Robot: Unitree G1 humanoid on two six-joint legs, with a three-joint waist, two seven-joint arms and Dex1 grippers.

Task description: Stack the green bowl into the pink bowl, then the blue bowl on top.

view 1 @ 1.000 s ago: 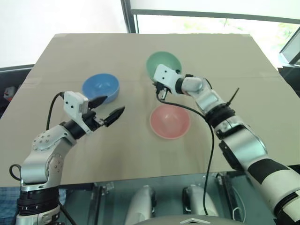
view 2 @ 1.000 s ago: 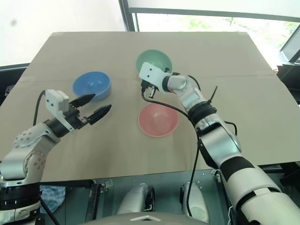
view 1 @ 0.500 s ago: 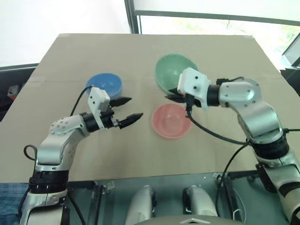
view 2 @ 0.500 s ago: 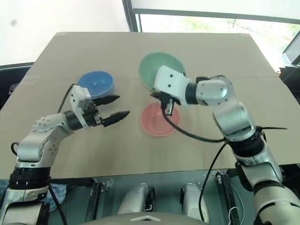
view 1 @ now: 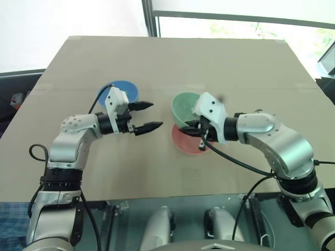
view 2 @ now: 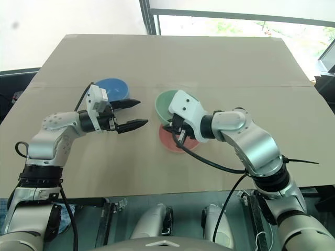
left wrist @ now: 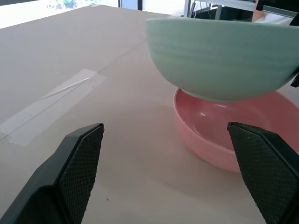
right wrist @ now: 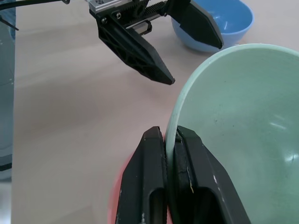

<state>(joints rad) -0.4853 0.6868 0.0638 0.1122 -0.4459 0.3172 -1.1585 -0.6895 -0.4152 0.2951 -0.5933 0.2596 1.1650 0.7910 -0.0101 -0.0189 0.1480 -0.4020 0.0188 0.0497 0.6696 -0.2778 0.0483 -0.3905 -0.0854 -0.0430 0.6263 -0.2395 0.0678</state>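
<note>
Right gripper (right wrist: 170, 186) pinches the green bowl (view 1: 187, 109) by its rim, hanging just above the pink bowl (left wrist: 233, 140) mid-table. Left gripper (view 1: 146, 115), spread empty, sits nearer the blue bowl (view 1: 119, 90) toward the far-left edge.

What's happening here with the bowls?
The right gripper is pinching the rim of the green bowl and holding it in the air just above the pink bowl, which sits on the table. The green bowl is not yet set inside. The left gripper hangs open beside them, holding nothing, with the blue bowl on the table behind it.
</note>
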